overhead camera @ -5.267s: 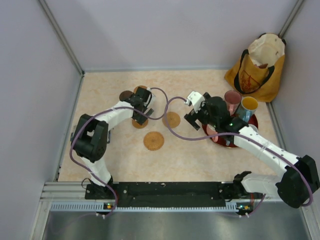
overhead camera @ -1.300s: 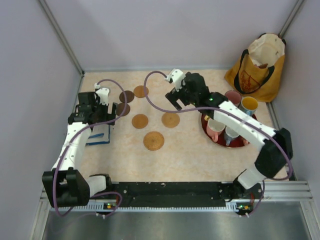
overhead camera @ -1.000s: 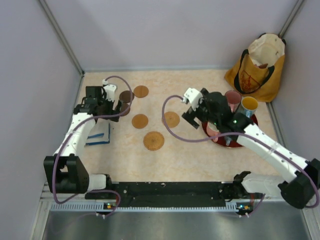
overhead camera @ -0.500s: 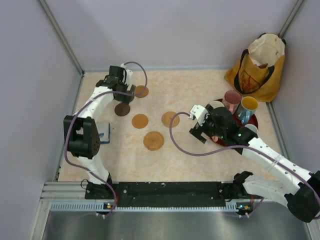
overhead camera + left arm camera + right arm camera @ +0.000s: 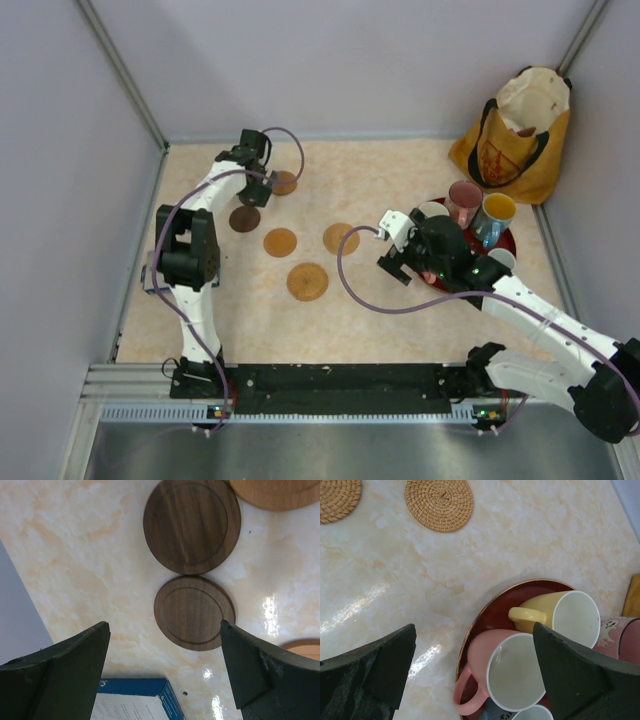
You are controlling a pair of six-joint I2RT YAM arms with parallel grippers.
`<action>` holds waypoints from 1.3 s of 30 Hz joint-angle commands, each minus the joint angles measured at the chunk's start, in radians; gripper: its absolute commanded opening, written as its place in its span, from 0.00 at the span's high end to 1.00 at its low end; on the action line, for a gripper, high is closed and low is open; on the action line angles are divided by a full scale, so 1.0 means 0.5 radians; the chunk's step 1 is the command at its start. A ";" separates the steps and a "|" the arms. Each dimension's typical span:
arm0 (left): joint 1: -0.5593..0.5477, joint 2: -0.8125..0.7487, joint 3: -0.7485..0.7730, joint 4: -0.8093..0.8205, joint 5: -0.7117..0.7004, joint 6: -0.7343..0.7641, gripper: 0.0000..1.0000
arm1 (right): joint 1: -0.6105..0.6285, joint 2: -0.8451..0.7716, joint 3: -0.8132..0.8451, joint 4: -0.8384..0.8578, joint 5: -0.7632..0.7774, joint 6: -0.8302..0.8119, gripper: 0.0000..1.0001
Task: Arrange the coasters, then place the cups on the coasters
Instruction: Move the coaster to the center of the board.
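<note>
While two dark brown coasters (image 5: 194, 612) lie just beside each other below the L pincer (image 5: 164, 625), three tan coasters (image 5: 307, 281) sit apart at their 4 o'clock on the tabletop (image 5: 400, 170). Cups, incl. a pink cup (image 5: 510, 677) and a pale yellow cup (image 5: 570, 617), crowd the red tray (image 5: 480, 615) at 3 o'clock of the tan trio. L pincer: spread wide, nothing held. R pincer (image 5: 474, 627): same, above the tray's 9 o'clock rim. Yellow-orange bag (image 5: 515, 135) stands at the tray's 12 o'clock.
</note>
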State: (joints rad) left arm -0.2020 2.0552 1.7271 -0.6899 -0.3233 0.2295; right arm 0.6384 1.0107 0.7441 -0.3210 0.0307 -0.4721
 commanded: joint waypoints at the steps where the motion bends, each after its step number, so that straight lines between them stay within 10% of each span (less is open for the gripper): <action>1: 0.005 -0.067 -0.147 0.027 -0.053 -0.066 0.05 | -0.010 -0.009 -0.012 0.108 0.006 -0.028 0.01; 24: -0.084 0.102 -0.239 0.125 -0.225 0.109 0.07 | -0.013 -0.006 -0.006 0.111 0.052 -0.019 0.01; 39: -0.338 0.375 0.230 -0.044 -0.274 0.182 0.07 | -0.013 -0.003 -0.016 0.120 0.074 -0.038 0.01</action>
State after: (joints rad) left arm -0.3328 2.1994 1.7531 -0.6807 -0.4652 0.3092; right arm 0.6380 1.0107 0.7441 -0.3023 0.0597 -0.4801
